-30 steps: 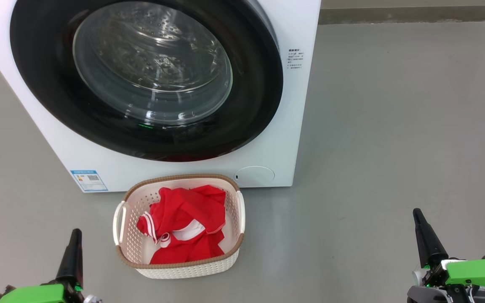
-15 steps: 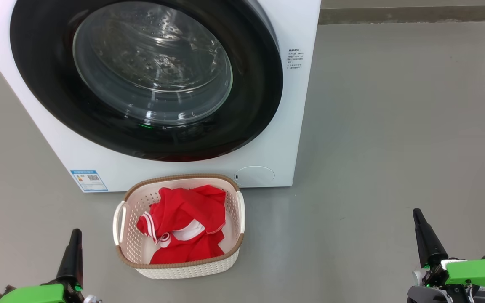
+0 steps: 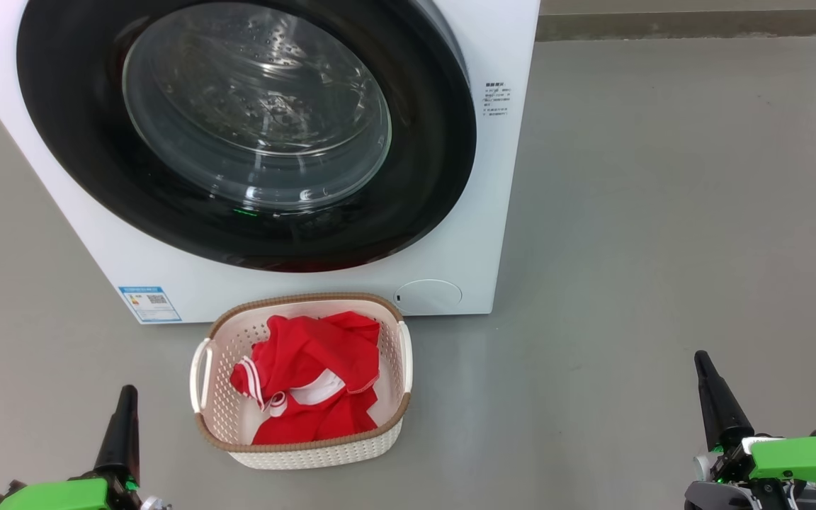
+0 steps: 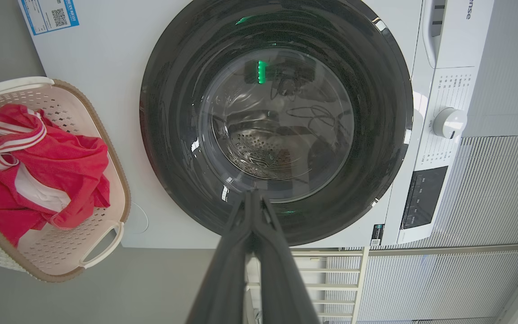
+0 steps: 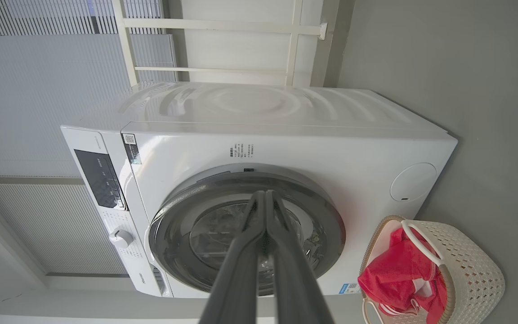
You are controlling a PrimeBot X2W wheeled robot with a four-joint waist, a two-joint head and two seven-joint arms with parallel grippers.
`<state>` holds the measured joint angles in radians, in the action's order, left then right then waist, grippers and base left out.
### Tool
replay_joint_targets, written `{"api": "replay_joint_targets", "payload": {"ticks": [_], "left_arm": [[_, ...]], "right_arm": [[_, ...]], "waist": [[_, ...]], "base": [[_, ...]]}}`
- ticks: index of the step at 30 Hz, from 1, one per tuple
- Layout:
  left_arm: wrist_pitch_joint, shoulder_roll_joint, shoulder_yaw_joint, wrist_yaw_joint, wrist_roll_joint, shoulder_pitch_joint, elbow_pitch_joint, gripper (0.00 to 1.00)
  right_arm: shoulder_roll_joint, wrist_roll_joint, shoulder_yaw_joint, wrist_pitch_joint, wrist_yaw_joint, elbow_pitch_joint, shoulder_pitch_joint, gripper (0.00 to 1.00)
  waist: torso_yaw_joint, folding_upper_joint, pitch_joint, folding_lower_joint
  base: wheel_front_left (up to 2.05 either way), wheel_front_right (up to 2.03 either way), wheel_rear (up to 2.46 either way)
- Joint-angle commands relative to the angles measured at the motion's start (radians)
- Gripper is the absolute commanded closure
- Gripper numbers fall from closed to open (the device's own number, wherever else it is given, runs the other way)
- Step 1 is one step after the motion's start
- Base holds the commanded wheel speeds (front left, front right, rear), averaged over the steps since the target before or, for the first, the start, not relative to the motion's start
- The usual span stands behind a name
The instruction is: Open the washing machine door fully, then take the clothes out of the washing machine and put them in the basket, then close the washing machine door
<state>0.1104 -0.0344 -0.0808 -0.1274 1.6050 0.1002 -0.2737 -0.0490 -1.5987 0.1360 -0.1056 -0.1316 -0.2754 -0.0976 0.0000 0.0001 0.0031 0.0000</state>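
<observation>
My left gripper (image 3: 127,400) hangs near me, just left of the basket (image 3: 307,297), its two dark fingers pressed together on nothing. My right gripper (image 3: 704,365) is well off to the right above the floor (image 3: 663,212), fingers likewise pressed together and empty. The clothes (image 3: 312,361) lie heaped inside the basket, which stands just in front of the washing machine (image 3: 496,234). The washing machine door (image 3: 426,163) sits flush against the white front, the drum showing through its glass.

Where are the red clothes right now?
In the head view, left of centre, the red clothes lie inside the cream basket on the floor before the washing machine.
</observation>
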Motion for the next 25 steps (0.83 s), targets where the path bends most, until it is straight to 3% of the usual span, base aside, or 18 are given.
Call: {"api": "replay_joint_targets", "payload": {"ticks": [1, 25], "left_arm": [[0.003, -0.016, -0.033, -0.003, 0.003, 0.008, 0.029, 1.00], [0.003, -0.016, -0.033, -0.003, 0.003, 0.008, 0.029, 1.00]], "right_arm": [[-0.002, -0.010, -0.022, -0.008, 0.001, 0.031, -0.010, 1.00], [-0.002, -0.009, -0.022, -0.008, 0.001, 0.031, -0.010, 1.00]], "waist": [[0.000, -0.0001, 0.000, 0.0000], [0.000, -0.0001, 0.000, 0.0000]], "base": [[0.00, 0.00, 0.00], [0.00, 0.00, 0.00]]}}
